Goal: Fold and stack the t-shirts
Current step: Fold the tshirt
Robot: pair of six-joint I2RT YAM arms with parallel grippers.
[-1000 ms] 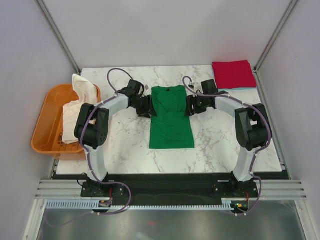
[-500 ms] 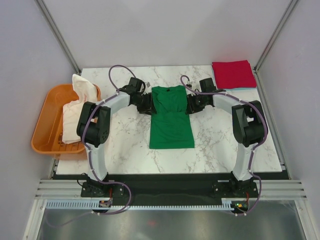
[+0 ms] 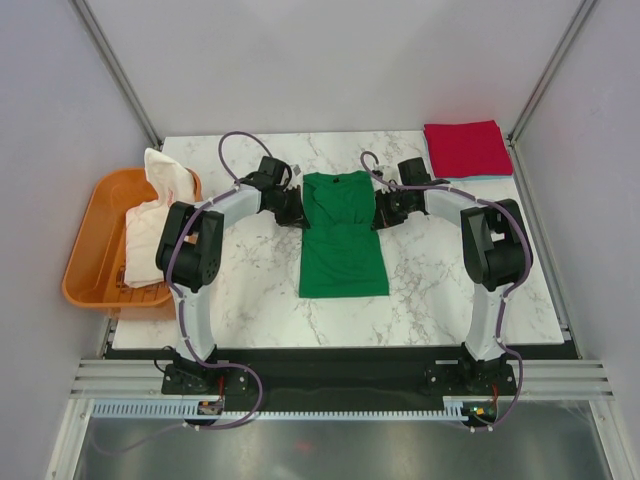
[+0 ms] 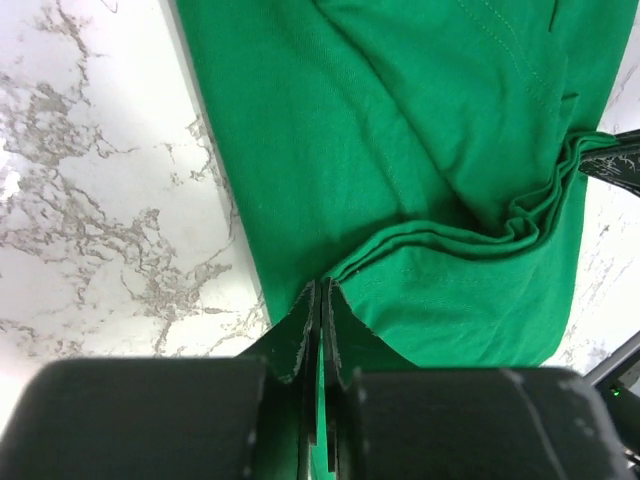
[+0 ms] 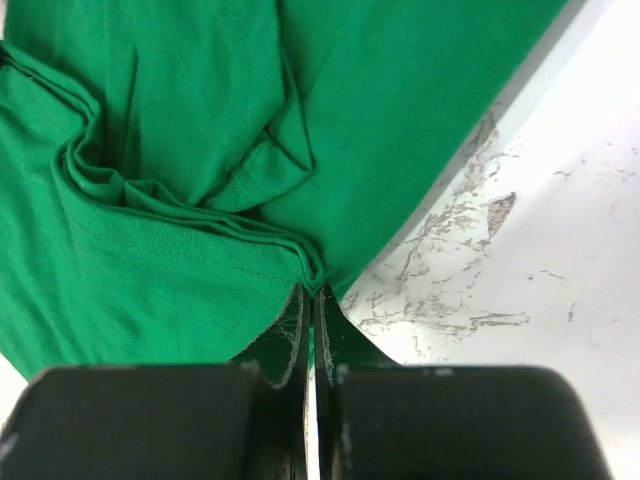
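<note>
Top external: high behind the arm bases, looking down over the whole surface. Wrist views: very close, angled down at opposite edges of the green t-shirt, shared by all three.

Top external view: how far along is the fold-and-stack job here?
Done: a folded red cloth t-shirt lies on a pale blue folded t-shirt at the far right. In hand: the plain green cloth t-shirt lies mid-table, sides folded in, with the left gripper and right gripper shut on its side edges about halfway down. Left: its crosswise fold and stacking, plus the white cloth garments in the orange plastic tub.
</note>
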